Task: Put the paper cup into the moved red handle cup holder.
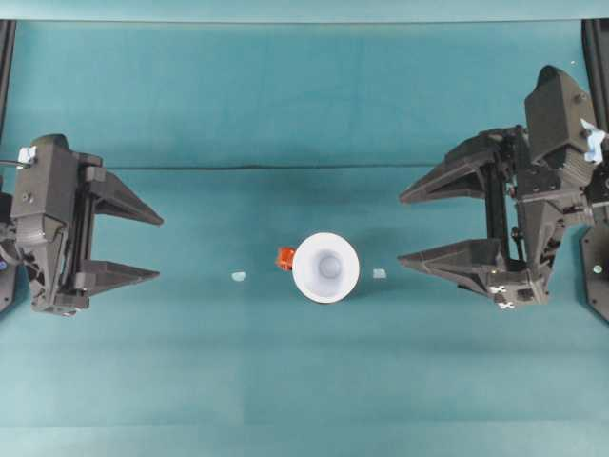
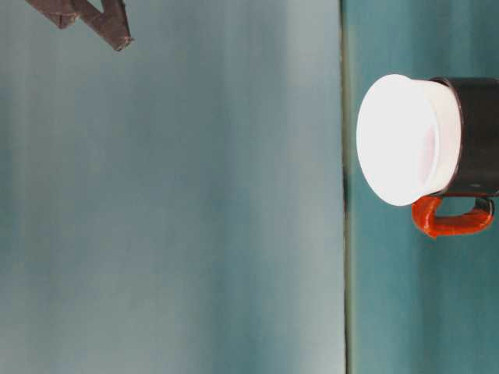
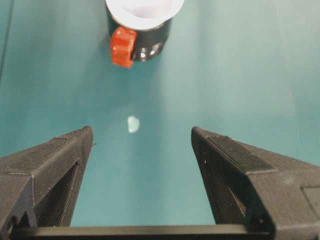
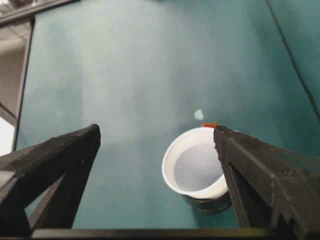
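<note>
The white paper cup (image 1: 326,268) sits upright inside the black red handle cup holder (image 2: 479,132) at the table's middle, its wide rim resting above the holder's top. The red handle (image 1: 285,258) sticks out toward the left arm. My left gripper (image 1: 158,248) is open at the left, well clear of the cup. In the left wrist view, cup (image 3: 145,7) and holder (image 3: 145,42) lie beyond the open gripper (image 3: 141,132). My right gripper (image 1: 401,228) is open at the right, raised and apart from the cup. The right wrist view has the cup (image 4: 195,167) below its spread fingers (image 4: 157,130).
Two small pale scraps lie on the teal cloth, one left (image 1: 238,277) and one right (image 1: 380,273) of the cup. A seam (image 1: 285,168) crosses the cloth behind. Black frame posts stand at both side edges. A dark gripper finger (image 2: 109,23) hangs high in the table-level view.
</note>
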Robot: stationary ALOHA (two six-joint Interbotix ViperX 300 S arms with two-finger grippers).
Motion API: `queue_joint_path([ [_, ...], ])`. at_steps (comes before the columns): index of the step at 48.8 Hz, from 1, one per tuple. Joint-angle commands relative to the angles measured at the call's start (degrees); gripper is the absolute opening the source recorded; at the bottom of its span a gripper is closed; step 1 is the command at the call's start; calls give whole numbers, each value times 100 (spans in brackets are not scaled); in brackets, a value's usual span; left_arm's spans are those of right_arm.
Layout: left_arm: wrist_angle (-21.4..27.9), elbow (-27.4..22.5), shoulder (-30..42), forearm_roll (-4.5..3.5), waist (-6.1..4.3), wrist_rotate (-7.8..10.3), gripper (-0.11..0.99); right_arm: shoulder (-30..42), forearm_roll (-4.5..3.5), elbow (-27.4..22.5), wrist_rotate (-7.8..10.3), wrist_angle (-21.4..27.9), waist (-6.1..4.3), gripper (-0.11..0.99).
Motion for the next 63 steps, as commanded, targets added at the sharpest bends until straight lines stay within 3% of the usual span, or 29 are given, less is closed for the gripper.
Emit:
queue_joint_path([
  [1, -26, -70, -9, 9, 9, -9, 86, -35, -9, -70, -62, -44, 0, 86],
  [36, -35, 0, 9, 9, 9, -9, 86, 44, -9, -53, -35, 18, -9, 86],
  [47, -35, 9, 0, 9, 9, -9, 86, 123, 18, -62, 79, 18, 0, 86],
  [63, -35, 70, -18, 9, 0, -9, 86, 229, 18, -114, 97, -70, 18, 86],
])
